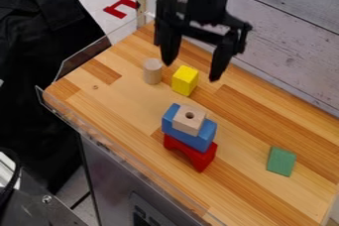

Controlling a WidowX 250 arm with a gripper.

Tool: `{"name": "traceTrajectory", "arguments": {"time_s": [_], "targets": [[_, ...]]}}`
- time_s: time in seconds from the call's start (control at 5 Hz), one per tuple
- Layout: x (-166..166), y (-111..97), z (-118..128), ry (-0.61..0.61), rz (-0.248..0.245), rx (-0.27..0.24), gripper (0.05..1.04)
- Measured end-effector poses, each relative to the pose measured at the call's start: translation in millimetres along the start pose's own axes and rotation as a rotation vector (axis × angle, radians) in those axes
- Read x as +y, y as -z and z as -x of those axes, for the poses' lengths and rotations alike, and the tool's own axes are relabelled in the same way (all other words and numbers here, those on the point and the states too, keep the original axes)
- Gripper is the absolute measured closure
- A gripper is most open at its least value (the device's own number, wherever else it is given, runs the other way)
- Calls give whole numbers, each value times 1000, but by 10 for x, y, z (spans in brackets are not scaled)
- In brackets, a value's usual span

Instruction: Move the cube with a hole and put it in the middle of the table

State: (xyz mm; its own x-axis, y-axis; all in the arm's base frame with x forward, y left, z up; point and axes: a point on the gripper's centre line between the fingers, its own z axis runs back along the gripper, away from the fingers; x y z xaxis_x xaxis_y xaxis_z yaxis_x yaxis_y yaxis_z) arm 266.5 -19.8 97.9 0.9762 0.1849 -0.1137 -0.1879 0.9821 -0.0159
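My gripper (pixel 191 69) hangs open over the back of the table, its two fingers wide apart with nothing held between them. The natural-wood cube with a round hole (pixel 189 120) rests on top of a blue block (pixel 189 135), hole facing up. That blue block sits on a red arch-shaped block (pixel 190 152), which stands on the wooden table (pixel 126 105). The stack is in front of the gripper, lower in the view.
A yellow block (pixel 185 81) stands below the gripper, with a wooden cylinder (pixel 152 71) just left of it. A green block (pixel 281 161) lies at the right. A clear panel edges the table's left side; a plank wall is behind.
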Motion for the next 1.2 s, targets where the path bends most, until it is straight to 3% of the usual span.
{"name": "traceTrajectory", "arguments": {"time_s": [0.4,1.0,1.2], "targets": [[-109,265,173,28,13,24,83],[-123,392,195,14,6,51,118],[-146,457,208,5,16,81,296]]}}
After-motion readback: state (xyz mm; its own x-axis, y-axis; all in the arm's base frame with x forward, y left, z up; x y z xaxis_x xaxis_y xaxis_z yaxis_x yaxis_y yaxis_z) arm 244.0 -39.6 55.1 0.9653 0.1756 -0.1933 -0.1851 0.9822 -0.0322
